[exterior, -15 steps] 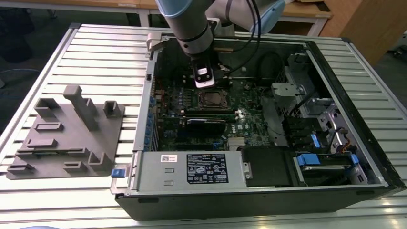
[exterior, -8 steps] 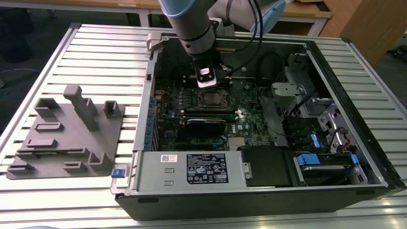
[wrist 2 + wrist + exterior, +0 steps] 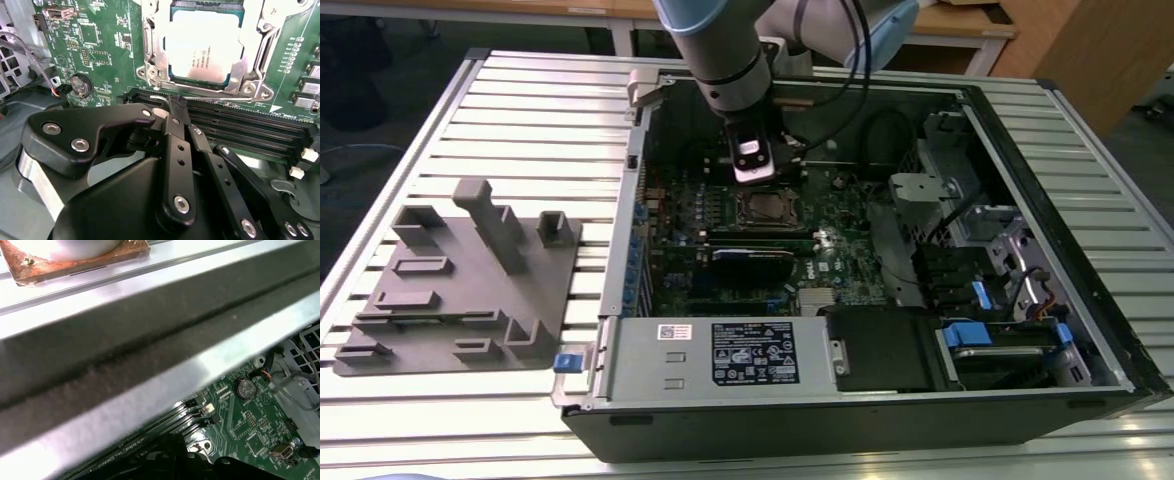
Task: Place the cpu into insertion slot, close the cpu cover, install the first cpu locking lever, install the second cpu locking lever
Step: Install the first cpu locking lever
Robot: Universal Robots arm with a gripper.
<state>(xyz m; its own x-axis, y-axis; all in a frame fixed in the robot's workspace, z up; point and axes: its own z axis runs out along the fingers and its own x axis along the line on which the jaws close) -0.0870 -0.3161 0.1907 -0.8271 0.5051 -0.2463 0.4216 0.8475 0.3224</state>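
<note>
In the exterior view an open computer case lies on the slatted bench, with a grey fixture block towards the exterior view's left. The arm comes down from the upper middle and ends just above the socket.

In the second wrist view the cpu sits in the socket, and the cover lies flat around it (its window frames the chip). The fingers are pressed together with nothing visible between them. Their tip is at the thin wire lever.

In the first wrist view the case's metal rail crosses the picture. Beyond it lies the green board with a coin battery.
</note>
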